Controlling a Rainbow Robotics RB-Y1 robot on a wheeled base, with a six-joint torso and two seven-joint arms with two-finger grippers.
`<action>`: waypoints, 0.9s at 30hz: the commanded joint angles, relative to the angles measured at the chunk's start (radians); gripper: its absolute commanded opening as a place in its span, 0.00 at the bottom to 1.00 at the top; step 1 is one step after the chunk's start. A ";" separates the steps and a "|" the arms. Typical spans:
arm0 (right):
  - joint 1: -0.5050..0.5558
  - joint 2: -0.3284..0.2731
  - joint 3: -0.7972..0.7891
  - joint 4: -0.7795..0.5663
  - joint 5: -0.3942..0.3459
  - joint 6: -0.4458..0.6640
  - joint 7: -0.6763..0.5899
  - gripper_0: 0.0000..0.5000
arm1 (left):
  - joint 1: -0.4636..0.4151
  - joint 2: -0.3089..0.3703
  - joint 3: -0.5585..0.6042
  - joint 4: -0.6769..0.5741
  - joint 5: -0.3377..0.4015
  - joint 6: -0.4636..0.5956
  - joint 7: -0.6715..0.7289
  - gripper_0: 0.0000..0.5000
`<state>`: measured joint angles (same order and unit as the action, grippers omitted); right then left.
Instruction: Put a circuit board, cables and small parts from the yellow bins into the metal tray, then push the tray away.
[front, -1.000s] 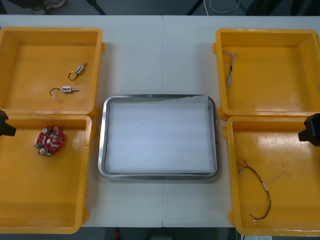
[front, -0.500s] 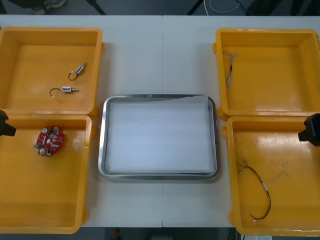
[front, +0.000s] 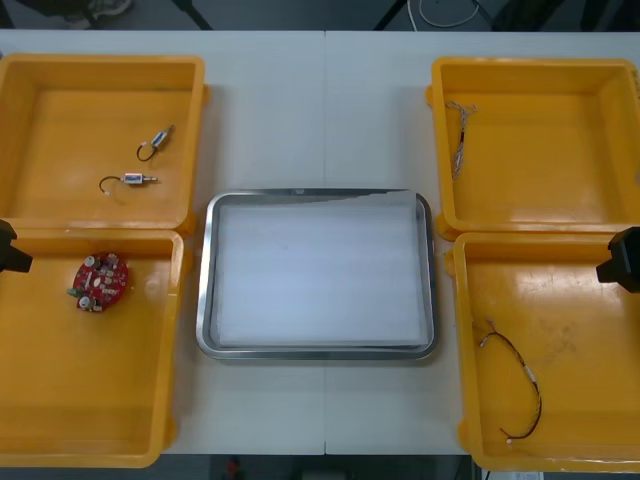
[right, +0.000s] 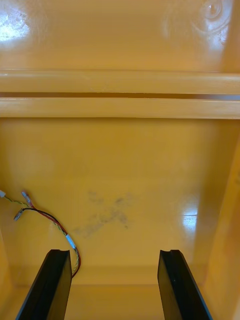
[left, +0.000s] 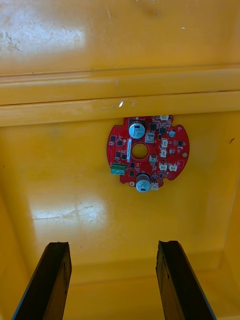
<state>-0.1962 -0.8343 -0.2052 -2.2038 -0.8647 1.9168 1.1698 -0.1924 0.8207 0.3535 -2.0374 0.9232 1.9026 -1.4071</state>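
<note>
A round red circuit board (front: 100, 283) (left: 147, 153) lies in the near left yellow bin (front: 60, 420). My left gripper (left: 111, 282) stands open above that bin's floor, the board a little beyond its fingertips. The arm's black tip (front: 10, 250) shows at the left edge. My right gripper (right: 115, 285) is open over the near right bin (front: 590, 400), with the red and yellow cable (right: 50, 225) (front: 515, 375) just past one finger. Two small metal parts (front: 140, 165) lie in the far left bin. The metal tray (front: 318, 345) sits between the bins, white inside.
A thin twisted cable (front: 458, 140) lies along the left wall of the far right bin (front: 560, 210). The right arm's black tip (front: 622, 260) is at the right edge. Bare table runs before and behind the tray.
</note>
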 joint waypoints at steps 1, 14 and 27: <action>0.000 -0.031 -0.034 -0.031 0.010 0.003 -0.024 1.00 | 0.021 0.012 0.024 -0.023 -0.009 -0.010 0.086 1.00; 0.087 0.017 -0.072 -0.112 0.004 0.003 -0.024 1.00 | 0.036 0.003 -0.001 -0.009 0.003 0.017 0.017 1.00; 0.270 0.192 -0.068 -0.205 0.108 -0.041 -0.004 1.00 | 0.079 0.003 -0.067 -0.009 0.003 -0.099 0.043 1.00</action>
<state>0.0033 -0.6828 -0.2485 -2.3692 -0.7741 1.9118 1.1699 -0.1573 0.8203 0.3139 -2.0365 0.9239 1.8432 -1.4072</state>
